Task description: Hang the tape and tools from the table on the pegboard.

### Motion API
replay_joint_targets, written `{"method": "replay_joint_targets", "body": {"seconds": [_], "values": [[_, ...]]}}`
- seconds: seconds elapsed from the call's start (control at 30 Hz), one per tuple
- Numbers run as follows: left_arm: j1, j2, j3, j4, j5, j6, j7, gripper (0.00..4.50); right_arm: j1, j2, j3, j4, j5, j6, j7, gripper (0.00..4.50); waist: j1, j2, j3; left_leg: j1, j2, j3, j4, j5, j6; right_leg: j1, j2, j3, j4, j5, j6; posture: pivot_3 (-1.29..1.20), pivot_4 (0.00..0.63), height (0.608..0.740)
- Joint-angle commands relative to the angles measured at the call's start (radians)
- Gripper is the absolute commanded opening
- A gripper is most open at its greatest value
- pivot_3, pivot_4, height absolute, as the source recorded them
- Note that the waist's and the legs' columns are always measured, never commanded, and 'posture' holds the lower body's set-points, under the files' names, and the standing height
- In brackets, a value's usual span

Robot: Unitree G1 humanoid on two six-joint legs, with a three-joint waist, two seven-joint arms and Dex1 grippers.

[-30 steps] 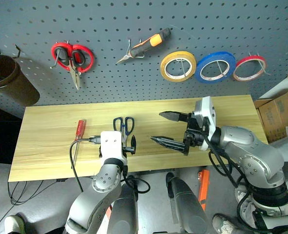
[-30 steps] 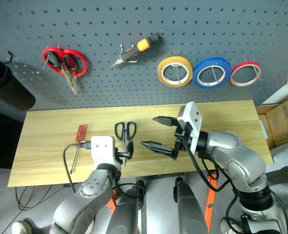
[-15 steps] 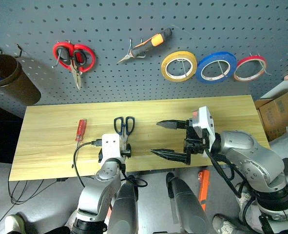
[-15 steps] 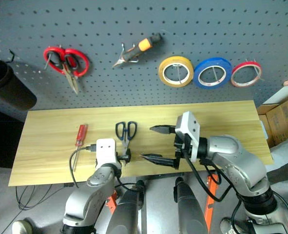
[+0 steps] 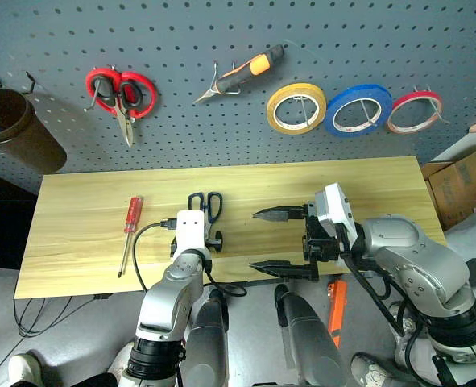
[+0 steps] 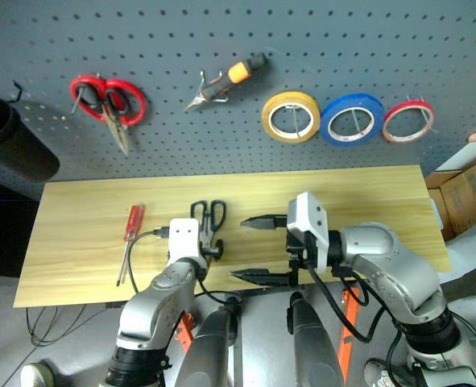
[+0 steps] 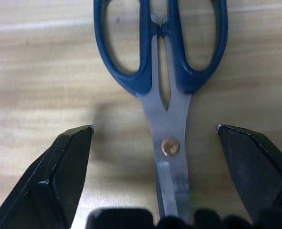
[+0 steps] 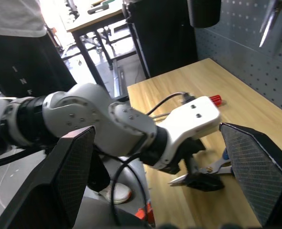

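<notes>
Dark-blue-handled scissors (image 7: pixel 162 71) lie flat on the bench (image 5: pixel 84 234), between the left hand's (image 7: pixel 155 143) spread fingers. Stiff, light, slick steel: likely best pinched across the blades at the pivot. The right hand (image 5: pixel 282 240) is spread, empty.

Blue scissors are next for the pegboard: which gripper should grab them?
Left. The left gripper is open with its fingers on either side of the blue scissors on the table. The right gripper is open too, but is beside them, pointing sideways.
</notes>
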Motion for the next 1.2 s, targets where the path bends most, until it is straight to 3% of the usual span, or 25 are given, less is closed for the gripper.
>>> {"method": "replay_joint_targets", "body": {"seconds": [0.03, 0.27, 0.5, 1.2], "values": [[-0.008, -0.008, 0.012, 0.013, 0.026, 0.018, -0.017, 4.5, -0.009, -0.016, -0.005, -0.005, 0.031, -0.005, 0.043, 4.48, 0.0, 0.0, 0.001, 0.0, 0.0, 0.0, 0.0, 0.0, 0.0, 0.0, 0.0, 0.0, 0.0, 0.0, 0.0, -0.01, 0.503, 0.74], [-0.048, -0.014, 0.021, 0.045, 0.046, 0.044, -0.043, 4.5, -0.016, -0.032, 0.003, 0.023, 0.001, -0.032, 0.068, 4.48, 0.0, 0.0, 0.002, 0.0, 0.0, 0.0, 0.0, 0.0, 0.0, 0.0, 0.0, 0.0, 0.0, 0.0, 0.0, -0.02, 0.501, 0.74], [-0.049, -0.033, 0.026, 0.028, 0.065, 0.062, -0.057, 4.5, 0.016, -0.114, 0.078, 0.106, -0.203, -0.21, 0.125, 4.48, 0.0, 0.0, 0.002, 0.0, 0.0, 0.0, 0.0, 0.0, 0.0, 0.0, 0.0, 0.0, 0.0, 0.0, 0.0, -0.02, 0.497, 0.74], [-0.054, -0.036, 0.029, 0.024, 0.113, 0.098, -0.105, 4.5, -0.019, -0.083, 0.079, 0.196, -0.318, -0.285, 0.11, 4.48, 0.0, 0.0, 0.002, 0.001, 0.0, 0.0, 0.0, 0.0, 0.0, 0.0, 0.0, 0.0, 0.0, 0.0, 0.0, -0.01, 0.493, 0.74]]}}
